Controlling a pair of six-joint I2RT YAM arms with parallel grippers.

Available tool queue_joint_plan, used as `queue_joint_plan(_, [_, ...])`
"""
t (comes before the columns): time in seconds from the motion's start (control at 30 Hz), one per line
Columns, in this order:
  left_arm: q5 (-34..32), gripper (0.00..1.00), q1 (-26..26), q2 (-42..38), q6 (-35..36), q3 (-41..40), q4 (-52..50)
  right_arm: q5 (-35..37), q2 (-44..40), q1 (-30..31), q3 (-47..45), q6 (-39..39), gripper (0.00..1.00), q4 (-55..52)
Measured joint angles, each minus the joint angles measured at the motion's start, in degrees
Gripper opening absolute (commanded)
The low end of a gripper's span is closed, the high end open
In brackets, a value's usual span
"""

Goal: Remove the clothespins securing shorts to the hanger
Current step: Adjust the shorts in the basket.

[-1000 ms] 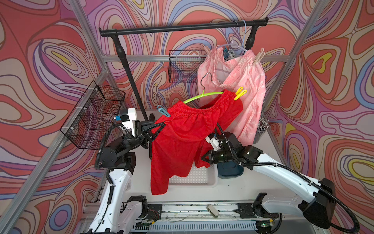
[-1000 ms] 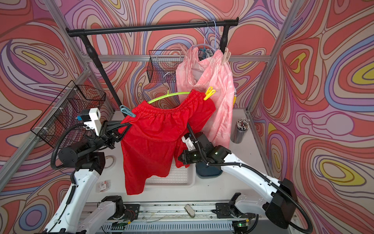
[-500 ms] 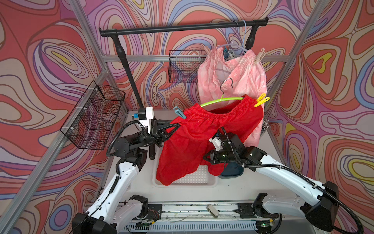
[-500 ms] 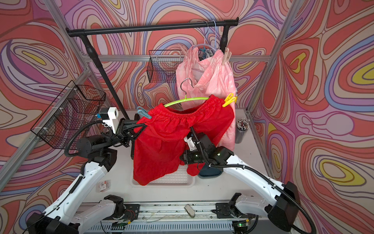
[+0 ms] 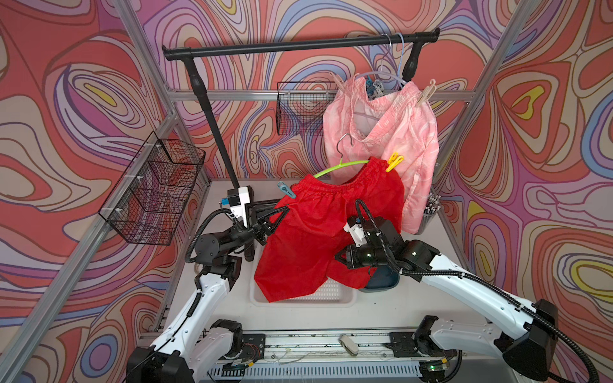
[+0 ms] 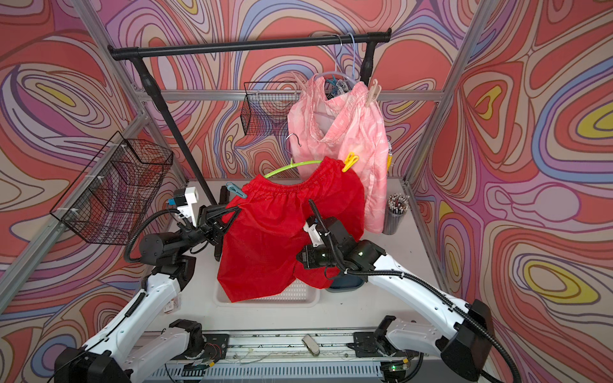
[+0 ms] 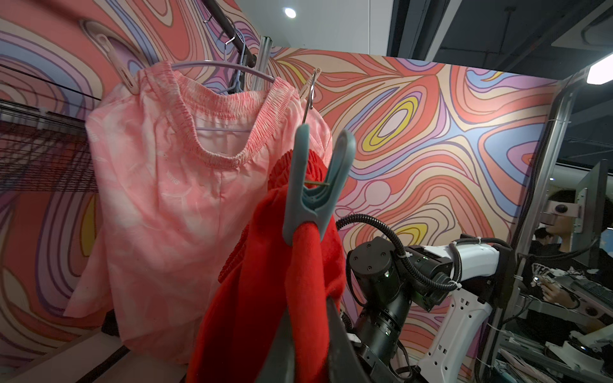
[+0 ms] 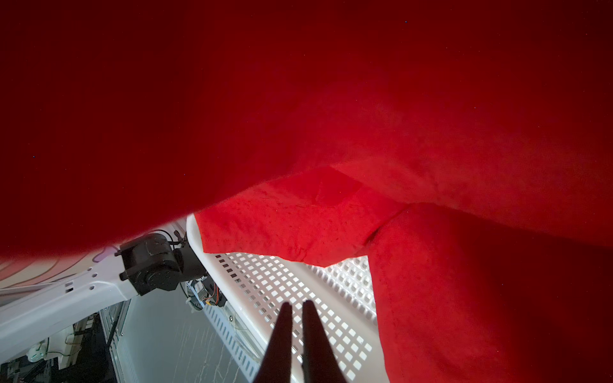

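Clothespin [image 5: 286, 190], teal-grey, sits just beyond the left tool [image 5: 283, 212], handles pointing away; that tool pinches the red shorts [image 5: 315, 238], while the right tool [image 8: 297, 303] hangs closed, empty, farther off

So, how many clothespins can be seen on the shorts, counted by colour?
yellow clothespin, on the red shorts: 1
teal-grey clothespin, on the red shorts: 1
pale beige clothespins, on the pink shorts: 2
Total: 4
A bluish piece behind the pink shorts is too hidden to count.
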Motion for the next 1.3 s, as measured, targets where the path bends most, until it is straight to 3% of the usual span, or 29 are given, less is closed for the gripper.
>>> queue_joint_plan(0.17, [1.2,0.0,7.8,-8.3,-1.6,0.2,-3.8,-0.4,0.6,0.0,1.7,-0.3,0.09,0.0])
queue_joint_plan(0.47, [6.6,0.0,9.0,-16.2,0.3,2.7,-15.2,0.3,1.3,0.0,3.5,-1.0,0.03,-0.9])
queue_joint_plan(0.7, [8.0,0.0,10.0,-20.3,8.2,6.1,-32.3,11.2,-0.5,0.0,6.6,-1.2,0.0,-7.7])
queue_joint_plan(1.0, [12.6,0.0,11.1,-18.1,19.9,16.9,-54.5,24.8,0.3,-0.5,11.6,-5.0,0.0,-13.5])
queue_joint_plan(1.17, [13.4,0.0,12.0,-17.3,29.2,24.0,-69.5,27.1,2.9,-7.5,12.7,-7.5,0.0,-14.2])
queue_joint_plan(1.3, [14.0,0.0,12.4,-17.2,32.7,26.7,-75.6,26.6,4.1,-15.3,12.3,-9.3,0.0,-13.9])
